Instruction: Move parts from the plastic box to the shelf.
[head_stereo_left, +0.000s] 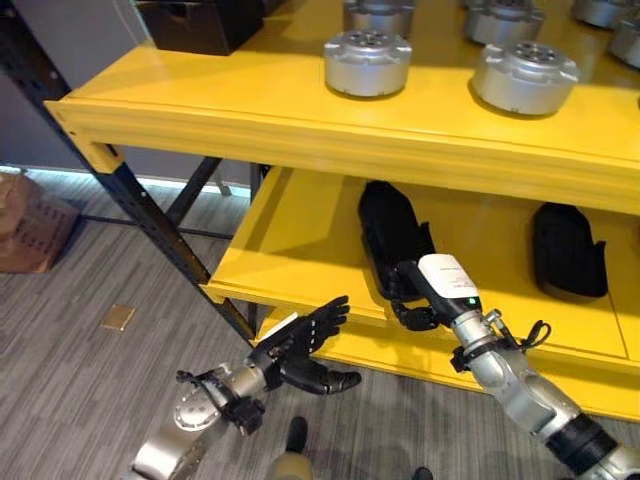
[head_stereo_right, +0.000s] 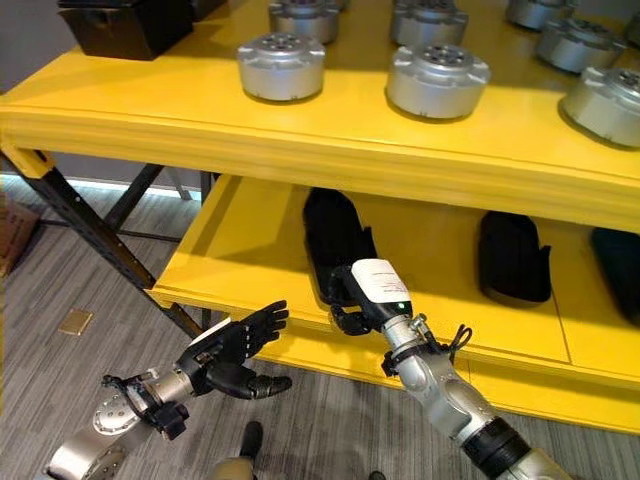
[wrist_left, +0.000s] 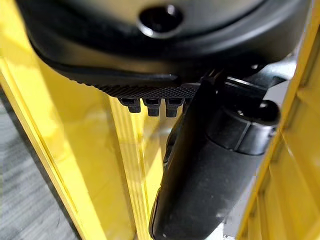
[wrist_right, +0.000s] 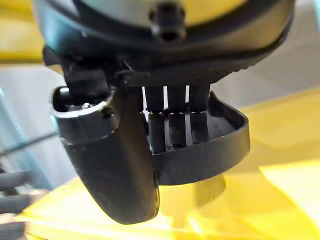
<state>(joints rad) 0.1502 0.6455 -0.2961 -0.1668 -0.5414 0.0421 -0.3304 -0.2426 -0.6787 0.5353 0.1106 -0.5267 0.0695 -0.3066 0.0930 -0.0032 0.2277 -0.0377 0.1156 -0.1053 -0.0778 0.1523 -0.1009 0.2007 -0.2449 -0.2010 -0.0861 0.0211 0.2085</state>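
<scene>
A black box (head_stereo_left: 195, 22) is sitting at the far left of the yellow shelf (head_stereo_left: 250, 120), on its upper board. To the right of it, round silver parts (head_stereo_left: 367, 62) are standing on the same board in rows, well apart from the box, with another silver part (head_stereo_left: 524, 75) just beside the first.

Lower down, the left hand (head_stereo_left: 305, 345) is hanging in the air just in front of the lower board's (head_stereo_left: 290, 250) front edge, over the grey floor (head_stereo_left: 80, 380). Its fingers are stretched out loosely and its thumb is jutting forward; it is holding nothing.

Further right, a long black part (head_stereo_left: 385, 235) is held just above the lower board, reaching from the back toward the front edge. The right hand (head_stereo_left: 418, 300) is gripping the near end of this part: in the right wrist view its fingers (wrist_right: 170, 125) are curling over the part's black rim (wrist_right: 210, 155) while the thumb (wrist_right: 115, 165) is pressing against the other side. A white cover on the back of the hand is facing upward.

At the right of the lower board, a second black part (head_stereo_left: 568, 250) of similar shape is lying flat, well apart from the held one.
</scene>
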